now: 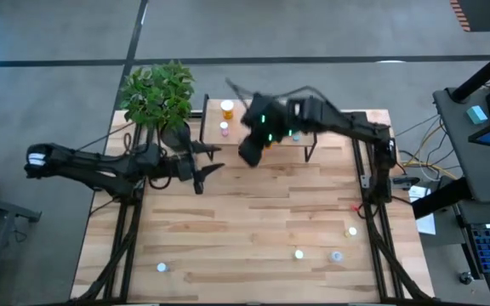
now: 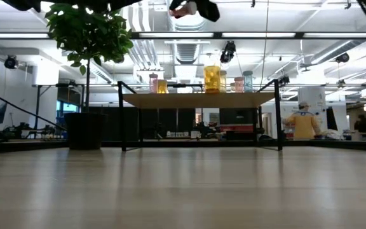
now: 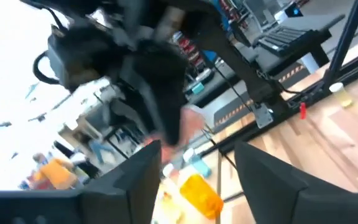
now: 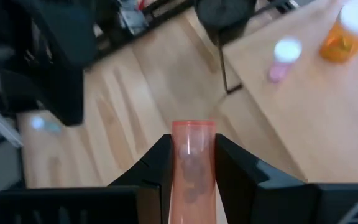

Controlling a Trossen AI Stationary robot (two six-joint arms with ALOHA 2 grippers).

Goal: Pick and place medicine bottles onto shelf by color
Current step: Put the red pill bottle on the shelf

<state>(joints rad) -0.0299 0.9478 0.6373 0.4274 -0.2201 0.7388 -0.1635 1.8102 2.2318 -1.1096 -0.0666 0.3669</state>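
Right gripper (image 4: pixel 191 163) clamps pink bottle (image 4: pixel 191 168) w/ no legible label, above shelf (image 4: pixel 303 118); left gripper (image 3: pixel 194 171) open.

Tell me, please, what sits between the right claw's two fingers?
A pink medicine bottle is clamped between the right claw fingers, shown in the right wrist view, near the shelf.

One shelf (image 2: pixel 196 100), one plant (image 1: pixel 158 93), four loose bottles (image 1: pixel 299 253) on the table

overhead, table-level, two wrist views, shelf (image 2: pixel 199 99) shared
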